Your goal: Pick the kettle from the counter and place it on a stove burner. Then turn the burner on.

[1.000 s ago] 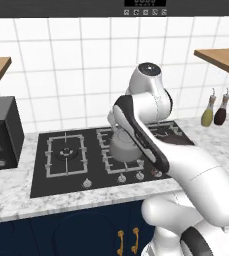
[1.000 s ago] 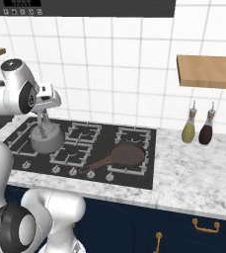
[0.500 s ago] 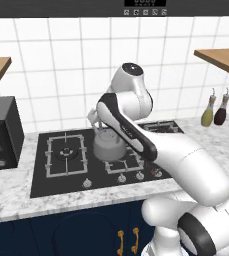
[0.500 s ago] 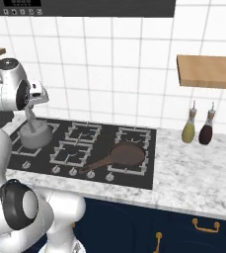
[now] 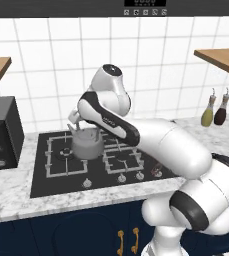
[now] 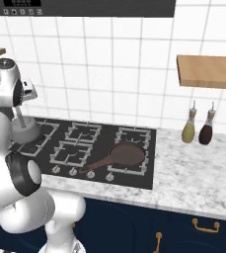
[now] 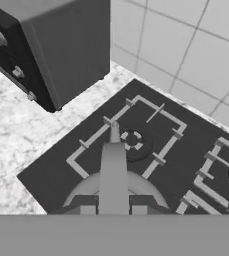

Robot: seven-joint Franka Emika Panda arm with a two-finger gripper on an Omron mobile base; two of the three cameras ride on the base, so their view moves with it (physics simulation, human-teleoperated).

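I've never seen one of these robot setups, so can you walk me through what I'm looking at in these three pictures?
It is a computer-rendered kitchen with a white robot arm on a base that can drive. Two pictures come from cameras on that base, behind the arm to its left and right. The third comes from a camera on the hand itself, looking along it. The hand is shut on the thin handle of a grey kettle, carried over the large burner at the left of the black stove. A brown pan sits on another burner. On the marble counter stand two bottles and a dark boxy appliance.
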